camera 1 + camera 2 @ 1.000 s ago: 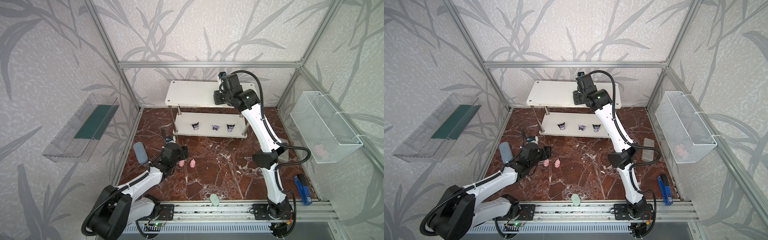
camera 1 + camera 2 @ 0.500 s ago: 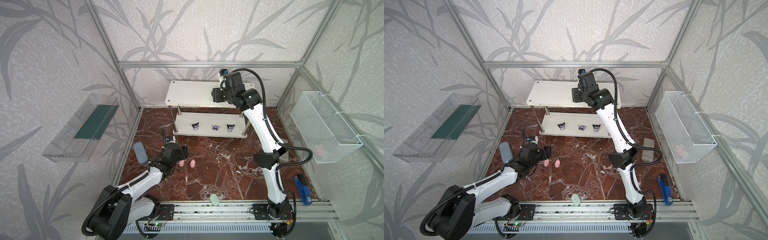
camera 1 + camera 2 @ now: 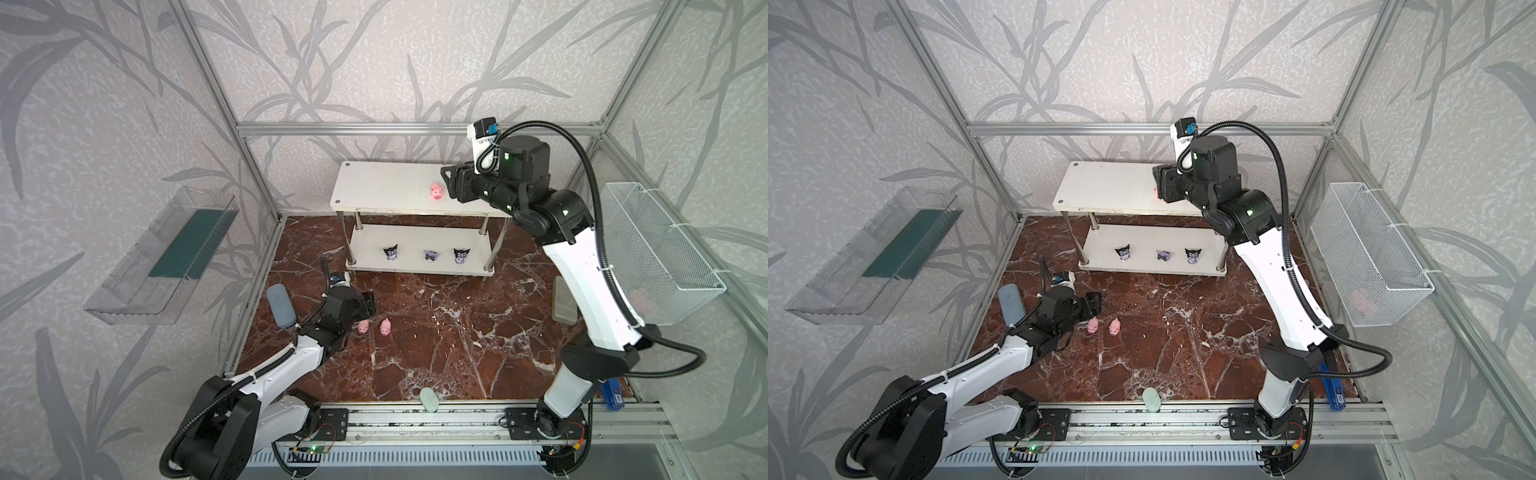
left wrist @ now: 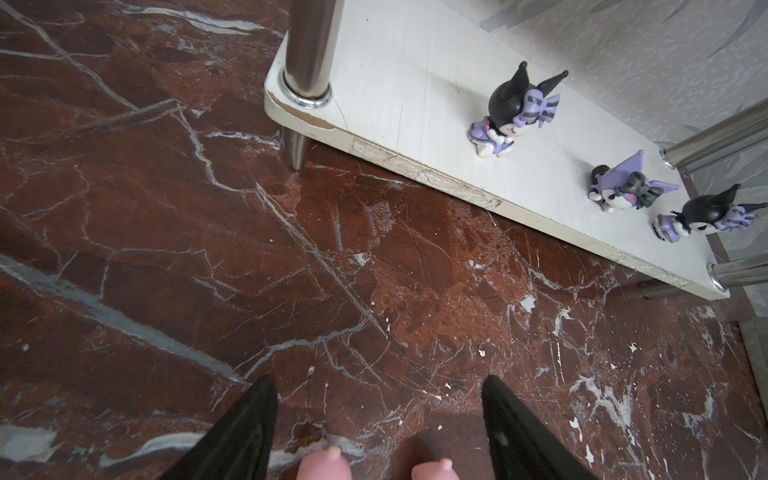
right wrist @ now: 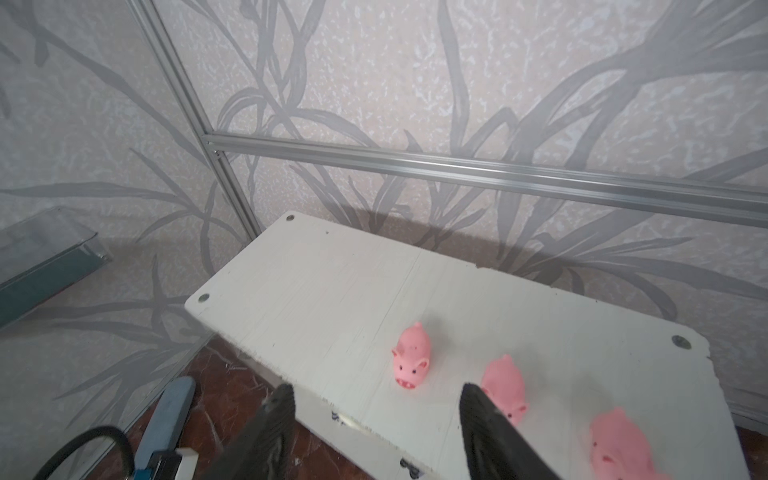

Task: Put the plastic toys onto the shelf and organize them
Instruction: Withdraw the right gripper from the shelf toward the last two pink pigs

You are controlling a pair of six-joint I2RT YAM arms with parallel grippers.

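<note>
White and matt, the two-tier rectangular shelf (image 3: 386, 183) of flat boards on round silver metal posts is standing at the back of the glossy red-brown marble floor (image 3: 436, 332), which is veined in white. The right gripper (image 5: 376, 415) is hovering over the front edge of the top board, its ribbed black fingers (image 5: 274, 432) spread fairly wide with nothing between them. A small smooth pink plastic pig with a red snout (image 5: 411, 357) is standing on that board just ahead of the jaws, snout turned toward them. A second pink pig (image 5: 505, 384) is sitting partly hidden behind one fingertip, and a third pink pig (image 5: 619, 449) is showing blurred, further out on the same side.

The left gripper (image 4: 378, 415) is hanging low over the marble, its smooth tapering black fingers (image 4: 245, 432) wide apart and gripping nothing. The rounded backs of a fourth pink pig (image 4: 324, 465) and a fifth pink pig (image 4: 432, 469) are showing side by side between these jaws, close to their base and clear of both fingers; in both top views the two are lying on the floor. Well ahead of these jaws, three tiny black-and-purple figurines with pointed ears (image 4: 511, 112) are standing apart in a row on the chipped-edged lower board
</note>
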